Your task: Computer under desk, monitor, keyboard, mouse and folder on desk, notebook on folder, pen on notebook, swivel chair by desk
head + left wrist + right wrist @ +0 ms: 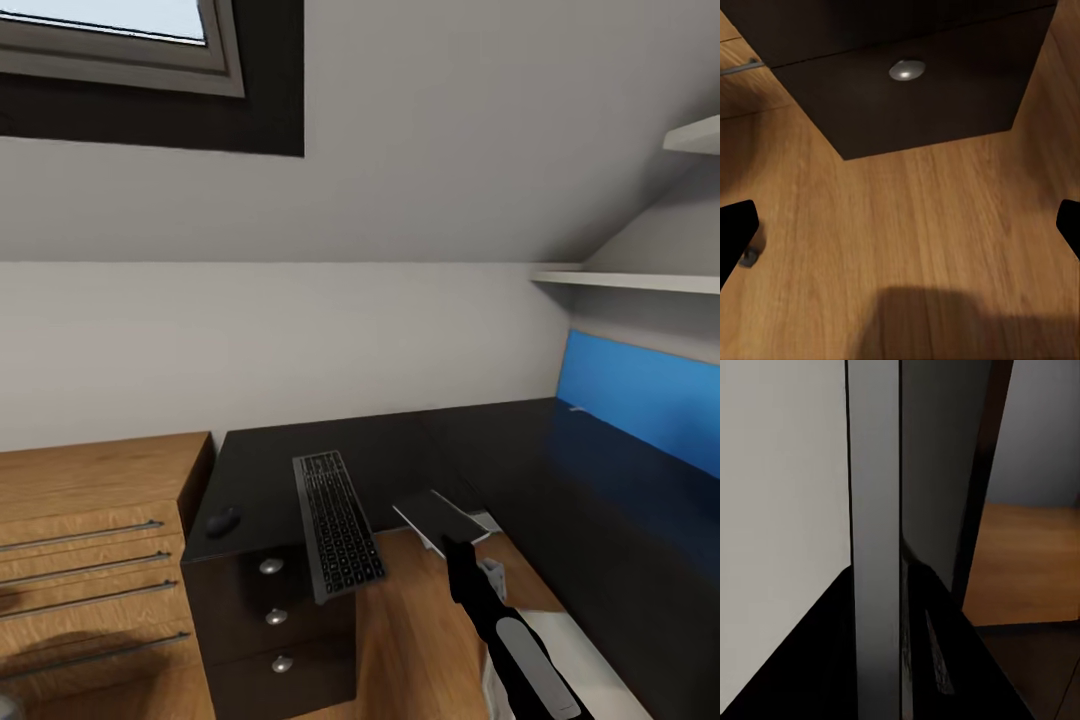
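The black-topped desk (560, 480) runs in an L under the sloped wall. The dark grey keyboard (337, 525) lies on its left wing, with the near end sticking out past the front edge. Left of the keyboard on the same top sits the small dark mouse (222, 521). My right gripper (455, 548) is shut on the notebook (440, 515), a thin dark grey plate with a pale edge held level over the floor in the desk's inner corner. The right wrist view shows the notebook (877, 547) edge-on. My left gripper (900, 232) hangs wide open over the wood floor.
A light wood dresser (90, 500) stands against the desk's left end. Black drawers with a silver knob (906, 70) are in front of my left gripper. A white box, the computer (575, 650), shows on the floor behind my right arm. A wall shelf (620, 280) hangs above the blue back panel (640, 390).
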You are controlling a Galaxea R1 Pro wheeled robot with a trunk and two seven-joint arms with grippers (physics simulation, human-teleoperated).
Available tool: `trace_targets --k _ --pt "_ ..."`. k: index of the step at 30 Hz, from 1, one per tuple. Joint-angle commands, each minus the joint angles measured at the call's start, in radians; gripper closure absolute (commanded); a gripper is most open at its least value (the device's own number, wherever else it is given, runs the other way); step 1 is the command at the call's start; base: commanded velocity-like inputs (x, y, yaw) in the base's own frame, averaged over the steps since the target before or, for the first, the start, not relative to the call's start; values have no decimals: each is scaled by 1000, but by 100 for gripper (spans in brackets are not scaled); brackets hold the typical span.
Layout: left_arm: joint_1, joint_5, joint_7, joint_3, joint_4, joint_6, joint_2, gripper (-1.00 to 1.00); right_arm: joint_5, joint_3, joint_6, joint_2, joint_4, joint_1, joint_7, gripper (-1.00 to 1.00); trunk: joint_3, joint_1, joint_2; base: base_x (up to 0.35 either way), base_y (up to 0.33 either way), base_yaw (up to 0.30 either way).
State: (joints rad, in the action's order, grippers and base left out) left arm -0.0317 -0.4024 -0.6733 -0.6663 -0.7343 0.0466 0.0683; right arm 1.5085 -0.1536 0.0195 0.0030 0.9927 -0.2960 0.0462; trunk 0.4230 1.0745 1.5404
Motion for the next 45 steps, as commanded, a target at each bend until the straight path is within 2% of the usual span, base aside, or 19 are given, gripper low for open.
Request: trace_targets --k 1,15,20,22,27,32,45 --pt "-1 -10 -6 -6 0 6 -1 -100 10 0 2 0 0 0 3 100 3 0 1 245 5 0" --pt "-1 -9 -6 -6 0 24 -1 -100 12 -2 3 -3 0 0 8 100 12 0 1 256 43 14" --pt "-1 -9 -6 -5 0 24 -1 -100 11 -3 3 -4 0 0 9 100 12 0 1 43 7 1" --pt "1 -10 -7 -4 -12 35 11 -100 1 -2 2 -1 -12 -2 8 100 12 0 1 0 0 0" --pt "1 -10 -8 -3 -13 41 18 -100 2 -3 2 -3 -13 -2 7 100 12 0 1 0 0 0" --pt "2 -10 -8 -5 -13 45 14 -100 2 -4 3 -14 -14 -2 6 100 12 0 1 0 0 0" --pt "2 -10 -8 -7 -13 45 13 -100 3 -4 5 -18 -14 -2 8 100 12 0 1 0 0 0"
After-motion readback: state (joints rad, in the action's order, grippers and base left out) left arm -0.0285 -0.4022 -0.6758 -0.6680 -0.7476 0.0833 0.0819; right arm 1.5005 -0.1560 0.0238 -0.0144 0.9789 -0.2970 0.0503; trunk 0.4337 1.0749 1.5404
